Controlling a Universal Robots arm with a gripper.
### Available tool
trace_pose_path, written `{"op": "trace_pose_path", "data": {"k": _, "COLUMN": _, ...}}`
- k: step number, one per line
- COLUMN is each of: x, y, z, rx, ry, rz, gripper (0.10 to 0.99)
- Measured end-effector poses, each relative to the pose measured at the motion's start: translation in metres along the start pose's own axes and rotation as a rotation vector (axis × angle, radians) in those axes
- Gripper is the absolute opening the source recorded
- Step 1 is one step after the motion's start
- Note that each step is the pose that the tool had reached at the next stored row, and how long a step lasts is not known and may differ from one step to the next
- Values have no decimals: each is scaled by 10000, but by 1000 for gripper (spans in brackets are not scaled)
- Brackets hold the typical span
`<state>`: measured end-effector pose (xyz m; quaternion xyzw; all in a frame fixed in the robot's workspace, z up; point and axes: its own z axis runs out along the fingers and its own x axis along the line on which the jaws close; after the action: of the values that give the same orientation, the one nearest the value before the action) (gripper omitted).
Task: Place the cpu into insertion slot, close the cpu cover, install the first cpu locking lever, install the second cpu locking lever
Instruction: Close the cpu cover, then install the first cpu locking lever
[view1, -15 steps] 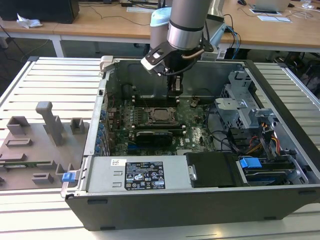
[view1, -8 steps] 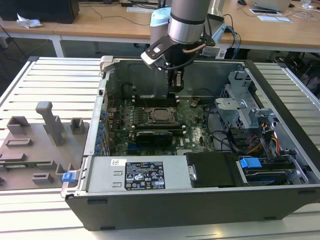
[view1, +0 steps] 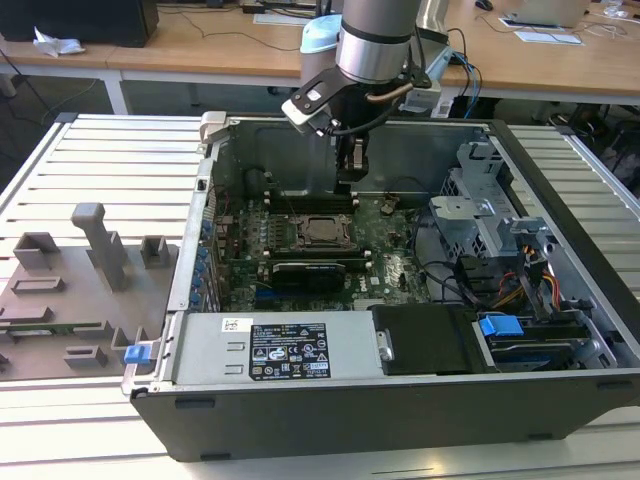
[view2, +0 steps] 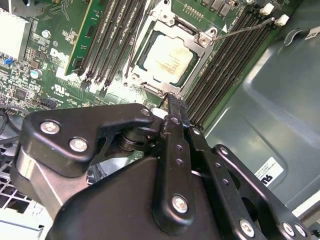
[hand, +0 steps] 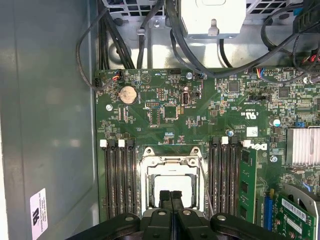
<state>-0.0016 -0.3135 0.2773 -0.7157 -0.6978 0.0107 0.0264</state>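
Observation:
The cpu (view2: 166, 57) lies flat in the insertion slot (view1: 322, 230), silver top up, on the green board inside the open computer case. The steel cpu cover (view2: 200, 40) is folded down around it, its window framing the chip. A thin wire locking lever (view2: 243, 30) sticks out from one corner of the socket over the memory slots. In the first wrist view the cpu (hand: 172, 182) and cover (hand: 150, 162) sit just past my fingertips. My gripper (view2: 175, 102) is shut with nothing in it, its tip close above the socket's edge. In the exterior view the gripper (view1: 349, 178) hangs just behind the slot.
Long black memory slots (hand: 117, 180) flank the socket, one holding a green memory card (hand: 246, 185). A finned heat sink (hand: 302, 145) and cables (hand: 115, 40) are nearby. A drive cage (view1: 480, 215) and a power supply (view1: 290, 350) crowd the case. A grey fixture board (view1: 70, 290) lies at the exterior view's left.

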Motion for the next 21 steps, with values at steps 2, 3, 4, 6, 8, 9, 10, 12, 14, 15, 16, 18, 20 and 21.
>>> {"op": "trace_pose_path", "data": {"k": 2, "x": 0, "y": 0, "z": 0, "rx": 0, "ry": 0, "rz": 0, "gripper": 106}}
{"op": "trace_pose_path", "data": {"k": 3, "x": 0, "y": 0, "z": -1, "rx": 0, "ry": 0, "rz": 0, "gripper": 106}}
{"op": "trace_pose_path", "data": {"k": 4, "x": 0, "y": 0, "z": -1, "rx": 0, "ry": 0, "rz": 1, "gripper": 106}}
{"op": "trace_pose_path", "data": {"k": 6, "x": 0, "y": 0, "z": -1, "rx": 0, "ry": 0, "rz": 0, "gripper": 106}}
{"op": "trace_pose_path", "data": {"k": 8, "x": 0, "y": 0, "z": -2, "rx": 11, "ry": -27, "rz": -494, "gripper": 106}}
{"op": "trace_pose_path", "data": {"k": 9, "x": 0, "y": 0, "z": -2, "rx": 19, "ry": -46, "rz": -854, "gripper": 106}}
{"op": "trace_pose_path", "data": {"k": 10, "x": 0, "y": 0, "z": -1, "rx": 27, "ry": -67, "rz": -1271, "gripper": 106}}
{"op": "trace_pose_path", "data": {"k": 12, "x": 0, "y": 0, "z": -2, "rx": 43, "ry": -105, "rz": -1978, "gripper": 106}}
{"op": "trace_pose_path", "data": {"k": 14, "x": 0, "y": 0, "z": -1, "rx": 66, "ry": -164, "rz": -3098, "gripper": 106}}
{"op": "trace_pose_path", "data": {"k": 15, "x": 0, "y": 0, "z": -2, "rx": 72, "ry": -175, "rz": -3309, "gripper": 106}}
{"op": "trace_pose_path", "data": {"k": 16, "x": 0, "y": 0, "z": -2, "rx": 75, "ry": -183, "rz": -3460, "gripper": 106}}
{"op": "trace_pose_path", "data": {"k": 18, "x": 0, "y": 0, "z": -1, "rx": 87, "ry": -215, "rz": -4070, "gripper": 106}}
{"op": "trace_pose_path", "data": {"k": 20, "x": 0, "y": 0, "z": -2, "rx": 102, "ry": -250, "rz": -4731, "gripper": 106}}
{"op": "trace_pose_path", "data": {"k": 21, "x": 0, "y": 0, "z": -2, "rx": 109, "ry": -266, "rz": -5025, "gripper": 106}}
